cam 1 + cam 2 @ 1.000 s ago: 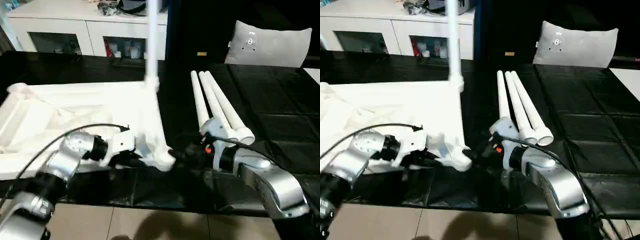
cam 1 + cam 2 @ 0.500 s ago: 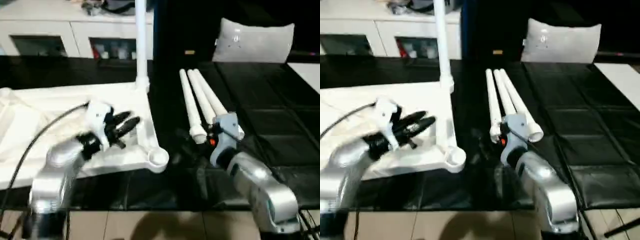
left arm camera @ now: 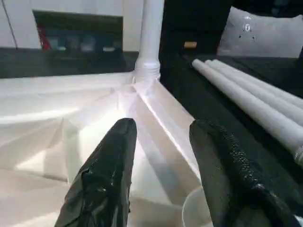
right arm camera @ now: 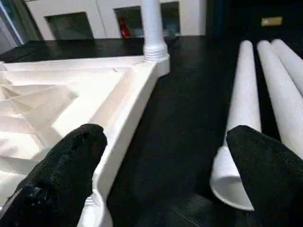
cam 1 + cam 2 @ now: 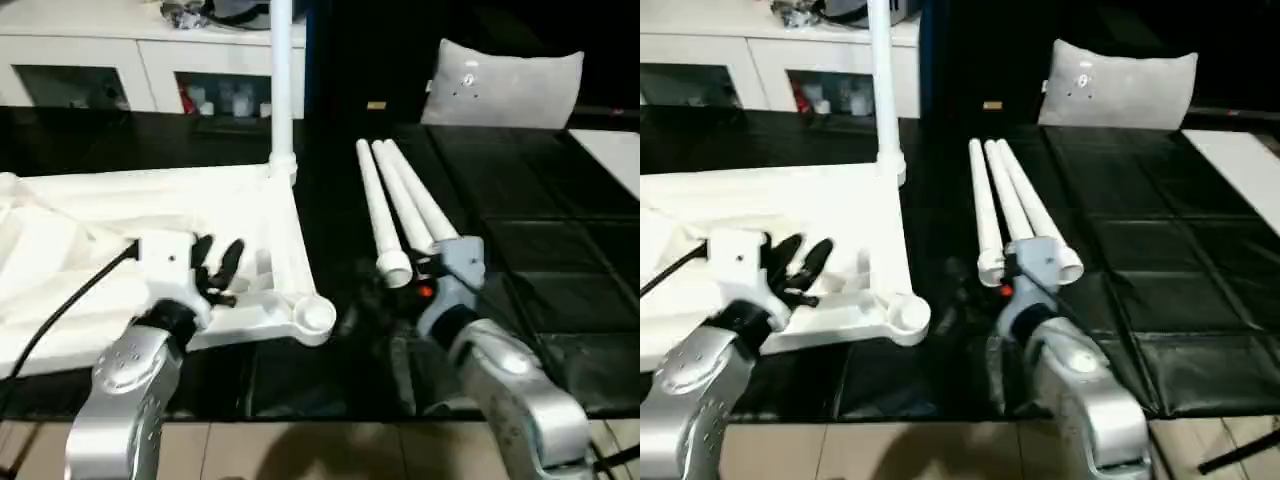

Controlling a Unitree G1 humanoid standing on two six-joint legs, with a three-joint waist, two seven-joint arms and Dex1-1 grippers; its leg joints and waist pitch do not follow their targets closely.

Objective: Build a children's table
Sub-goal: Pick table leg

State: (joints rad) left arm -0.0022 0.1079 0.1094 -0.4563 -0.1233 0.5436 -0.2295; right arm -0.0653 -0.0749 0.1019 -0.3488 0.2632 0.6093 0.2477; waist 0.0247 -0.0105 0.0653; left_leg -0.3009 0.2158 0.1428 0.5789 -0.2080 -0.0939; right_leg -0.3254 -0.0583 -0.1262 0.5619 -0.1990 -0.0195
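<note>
Left gripper [image 5: 218, 262] newly above tabletop [image 5: 120, 230]

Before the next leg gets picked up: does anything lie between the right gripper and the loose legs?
Nothing visible does. The right gripper, fingers wide open, hangs over bare black mat just short of the three loose legs, beside the tabletop.

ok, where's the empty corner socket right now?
In the left eye view, the empty corner socket is at the tabletop's near right corner, between the left gripper and the loose legs.
</note>
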